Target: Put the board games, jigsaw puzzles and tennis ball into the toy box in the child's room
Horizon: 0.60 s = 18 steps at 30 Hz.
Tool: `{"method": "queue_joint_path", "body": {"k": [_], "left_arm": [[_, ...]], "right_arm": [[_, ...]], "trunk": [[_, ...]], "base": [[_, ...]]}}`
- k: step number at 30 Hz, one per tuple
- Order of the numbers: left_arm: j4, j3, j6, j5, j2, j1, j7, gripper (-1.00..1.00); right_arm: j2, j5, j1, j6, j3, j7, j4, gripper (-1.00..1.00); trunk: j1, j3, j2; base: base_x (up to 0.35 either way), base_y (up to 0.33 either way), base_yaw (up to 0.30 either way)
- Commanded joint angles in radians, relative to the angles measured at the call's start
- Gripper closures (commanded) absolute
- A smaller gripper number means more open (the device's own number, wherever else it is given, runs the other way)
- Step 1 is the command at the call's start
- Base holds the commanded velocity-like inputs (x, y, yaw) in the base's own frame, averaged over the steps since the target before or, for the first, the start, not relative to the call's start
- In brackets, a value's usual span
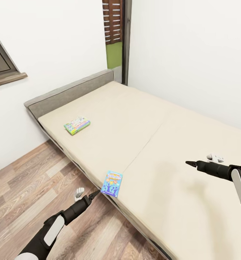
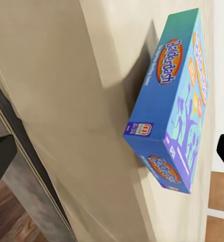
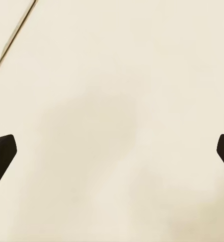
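Observation:
Two board games lie on the bed [image 1: 145, 119], which has a beige sheet. A green-edged board game [image 1: 77, 125] rests near the headboard. A small blue board game [image 1: 112, 183] titled Balderdash lies at the bed's near edge. My left gripper [image 1: 87, 194] is open over the floor, one fingertip almost at the blue box's corner. In the left wrist view the blue box [image 2: 174, 101] sits just ahead of the open left gripper [image 2: 113, 154]. My right gripper [image 1: 202, 160] hovers open above bare sheet, as the right gripper [image 3: 113, 154] also appears in its wrist view.
A grey headboard [image 1: 69, 90] closes the bed's far end against a white wall. A tall dark-framed window [image 1: 115, 32] stands in the corner, and another frame [image 1: 1, 61] is at the left. Wood-plank floor [image 1: 30, 187] runs along the bed's left side.

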Motion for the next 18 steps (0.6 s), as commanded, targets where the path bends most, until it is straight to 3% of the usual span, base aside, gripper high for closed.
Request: {"method": "queue_joint_path", "body": {"k": [1, 18], "left_arm": [[0.000, -0.001, 0.009, 0.010, 0.000, 0.000, -0.001, -1.00], [0.001, -0.003, -0.016, 0.007, -0.002, -0.014, -0.001, -1.00]], "right_arm": [[0.000, 0.000, -0.001, 0.005, -0.001, 0.004, 0.000, -1.00], [-0.003, 0.000, 0.000, 0.006, -0.002, 0.004, -0.003, -1.00]], "trunk": [[0.000, -0.002, 0.000], [0.000, -0.012, 0.000]], "base": [[0.000, 0.000, 0.000], [0.000, 0.000, 0.000]]}}
